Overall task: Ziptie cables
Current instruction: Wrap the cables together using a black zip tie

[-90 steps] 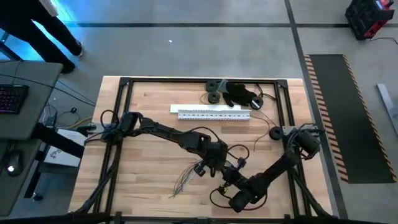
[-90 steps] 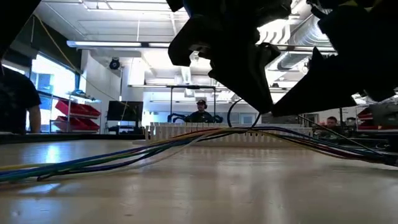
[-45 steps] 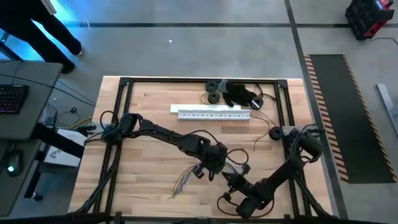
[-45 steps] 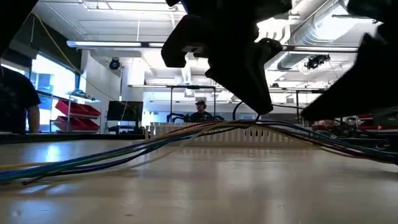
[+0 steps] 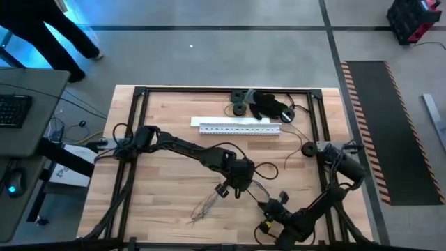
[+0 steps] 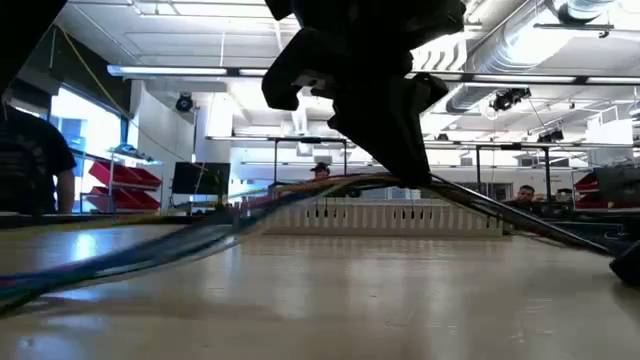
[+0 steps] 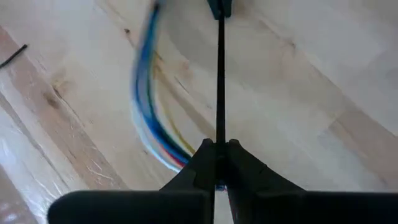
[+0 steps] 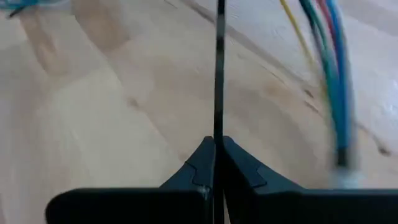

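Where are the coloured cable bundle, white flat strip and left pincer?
Thin multicoloured floppy cables [image 5: 206, 205]: high view, loose ends on table.
Long white flat strip [image 5: 239, 127]: high view, mid-length.
Left pincer [image 7: 217, 157]: left wrist view, between shut fingertips.

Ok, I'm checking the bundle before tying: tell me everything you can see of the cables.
The cables are thin floppy wires, blue, yellow, red, green and white, loosely bundled. Their middle is raised under the left claw; both sides slope to the wooden table, ends fanned out. A thin black strip, gripped by it and the right claw, runs alongside.
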You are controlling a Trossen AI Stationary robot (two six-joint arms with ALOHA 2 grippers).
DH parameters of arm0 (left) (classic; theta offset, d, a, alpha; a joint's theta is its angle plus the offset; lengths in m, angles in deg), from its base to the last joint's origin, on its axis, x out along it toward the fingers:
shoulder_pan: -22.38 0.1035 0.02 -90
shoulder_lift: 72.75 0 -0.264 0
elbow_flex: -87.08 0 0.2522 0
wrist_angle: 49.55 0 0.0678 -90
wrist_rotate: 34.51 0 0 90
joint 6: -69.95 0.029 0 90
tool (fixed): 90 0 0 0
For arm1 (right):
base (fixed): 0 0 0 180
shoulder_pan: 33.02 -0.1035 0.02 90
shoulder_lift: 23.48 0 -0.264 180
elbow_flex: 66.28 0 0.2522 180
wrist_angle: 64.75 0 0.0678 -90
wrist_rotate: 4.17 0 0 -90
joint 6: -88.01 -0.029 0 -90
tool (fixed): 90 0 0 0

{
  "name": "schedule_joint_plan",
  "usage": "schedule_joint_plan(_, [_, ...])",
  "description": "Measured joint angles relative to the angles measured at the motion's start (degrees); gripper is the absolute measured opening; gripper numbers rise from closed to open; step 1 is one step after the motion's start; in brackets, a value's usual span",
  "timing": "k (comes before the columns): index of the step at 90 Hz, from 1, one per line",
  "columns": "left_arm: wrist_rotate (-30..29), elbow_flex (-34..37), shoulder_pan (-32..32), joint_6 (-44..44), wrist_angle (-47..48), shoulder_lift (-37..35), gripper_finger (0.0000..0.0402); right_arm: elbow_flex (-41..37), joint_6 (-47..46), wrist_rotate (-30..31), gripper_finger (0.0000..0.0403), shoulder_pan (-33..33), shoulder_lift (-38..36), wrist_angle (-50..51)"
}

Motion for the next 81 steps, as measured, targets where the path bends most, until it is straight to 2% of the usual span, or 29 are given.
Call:
schedule_joint_plan(17, [0.1, 2.7, 0.0, -0.2, -3.0, 0.0, 0.0000, 0.1, -5.4, -0.3, 0.0000, -2.0, 0.5, 1.2])
schedule_joint_plan(37, [0.0, 6.6, 0.0, -1.2, -5.7, -0.3, 0.0000, 0.4, -5.4, -1.9, 0.0000, -2.0, 0.5, 1.5])
schedule_joint_plan(57, [0.3, 6.7, 0.0, -2.2, -6.6, -0.4, 0.0003, 4.6, -3.4, -3.4, 0.0000, -1.6, 0.9, 6.9])
schedule_joint_plan(69, [0.4, 6.8, -0.1, -4.1, -6.7, -0.4, 0.0022, 7.3, -2.8, -5.3, 0.0000, -0.9, 0.9, 10.3])
schedule_joint_plan(81, [-2.0, 7.0, 0.6, -9.2, -4.8, -0.5, 0.0065, 8.6, -2.7, -7.2, 0.0001, -0.6, 0.9, 11.0])
